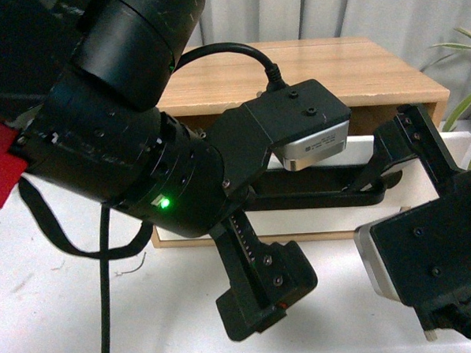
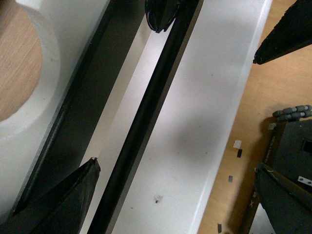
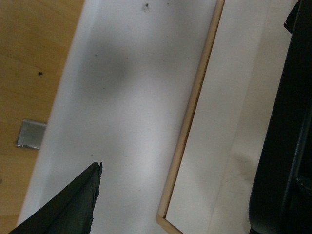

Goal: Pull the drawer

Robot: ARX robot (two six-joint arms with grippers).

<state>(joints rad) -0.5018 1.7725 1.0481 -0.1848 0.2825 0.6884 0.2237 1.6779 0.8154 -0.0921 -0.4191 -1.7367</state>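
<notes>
The drawer [image 1: 379, 210] sits under the wooden cabinet top, its white front carrying a long black bar handle [image 1: 323, 194]. In the left wrist view the handle [image 2: 141, 122] runs slantwise past the half-round notch [image 2: 19, 63]. My left gripper [image 2: 176, 165] is open, and the bar lies between its fingers, close to one fingertip [image 2: 90, 168]. My right gripper [image 3: 180, 175] is open over a white panel of the drawer [image 3: 131, 97]. Its fingers [image 1: 407, 140] reach toward the handle's right end. The left arm hides the drawer's left half in the front view.
The wooden cabinet [image 1: 325, 69] stands on a white table [image 1: 61, 312]. A thin wooden edge strip [image 3: 190, 122] borders the white panel. A cable [image 1: 107, 310] hangs from the left arm, and a plant [image 1: 467, 77] stands at the far right.
</notes>
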